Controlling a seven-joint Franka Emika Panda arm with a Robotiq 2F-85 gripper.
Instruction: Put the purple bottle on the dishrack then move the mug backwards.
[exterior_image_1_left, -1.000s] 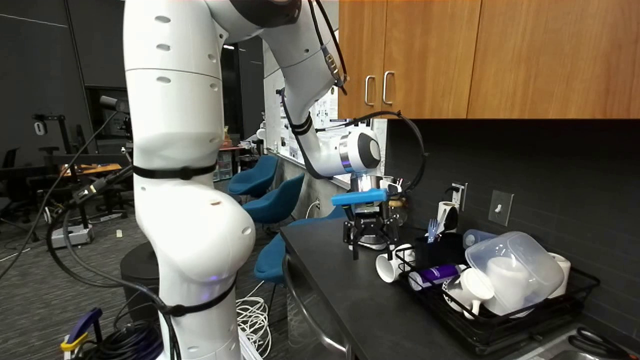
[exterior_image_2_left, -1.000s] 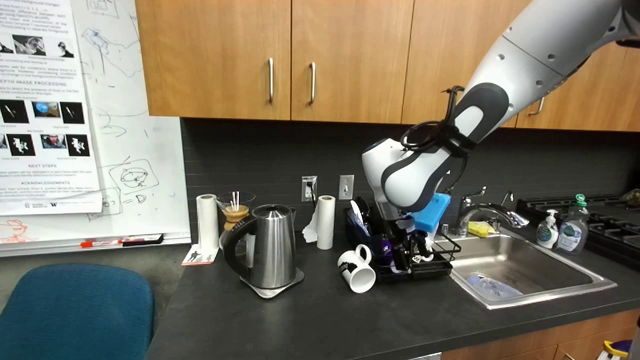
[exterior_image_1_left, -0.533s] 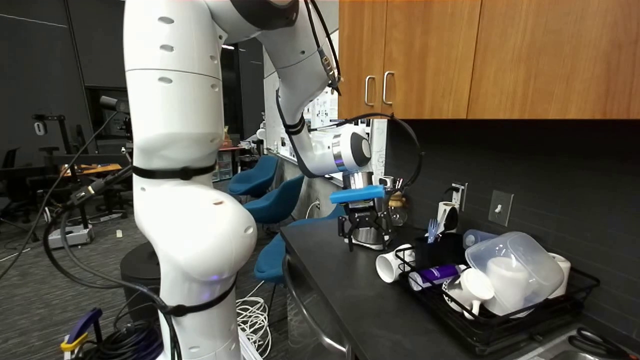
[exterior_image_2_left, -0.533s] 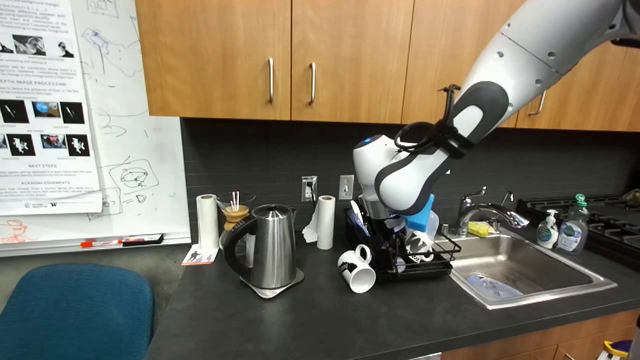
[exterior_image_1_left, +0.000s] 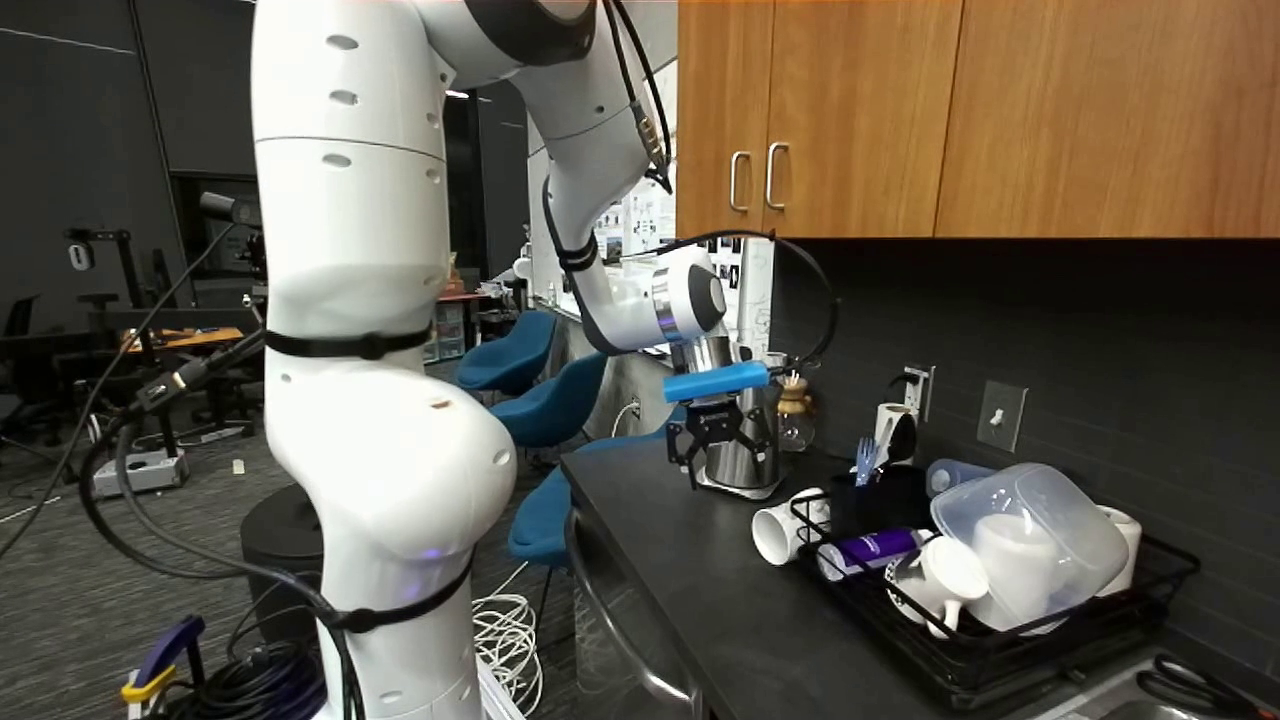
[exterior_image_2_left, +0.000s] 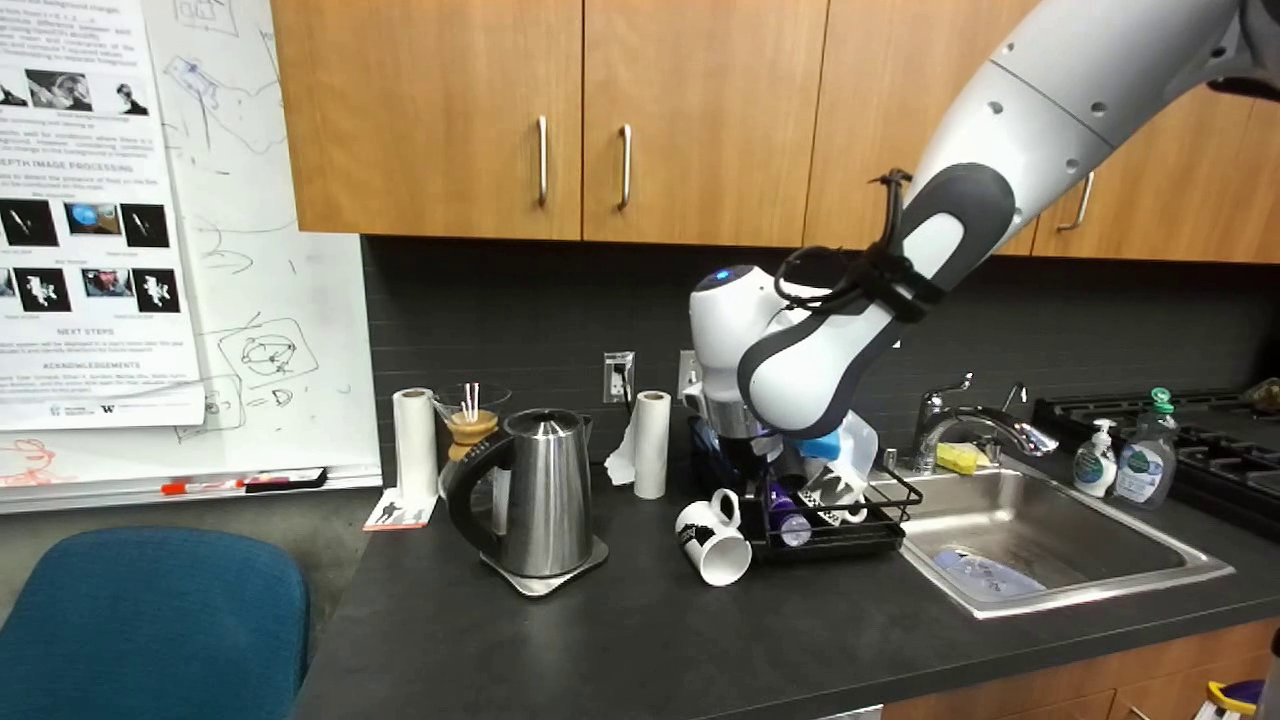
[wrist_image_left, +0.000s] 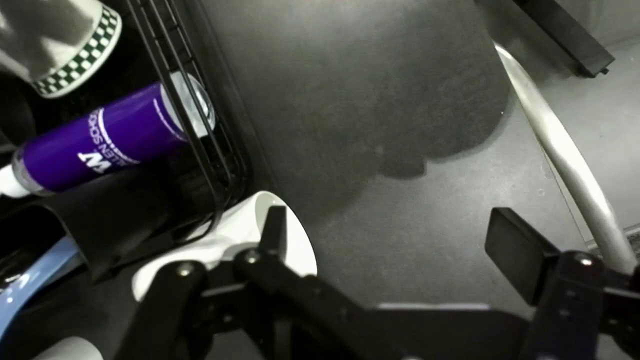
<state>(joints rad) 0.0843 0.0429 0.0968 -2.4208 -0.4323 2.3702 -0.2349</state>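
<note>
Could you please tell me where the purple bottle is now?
In the wrist view, the purple bottle lies on its side at left in the black dishrack, between the checker-banded cup and the utensil holder.

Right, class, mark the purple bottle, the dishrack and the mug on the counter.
Purple bottle (wrist_image_left: 134, 126), wrist view: printed purple side.
Dishrack (exterior_image_1_left: 1040, 660), an exterior view: lower black wall.
Mug (exterior_image_2_left: 706, 531), an exterior view: white outer side.

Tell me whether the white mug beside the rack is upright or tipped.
Tipped: the mug lies on its side on the counter, its mouth facing sideways, not up, in both exterior views.
</note>
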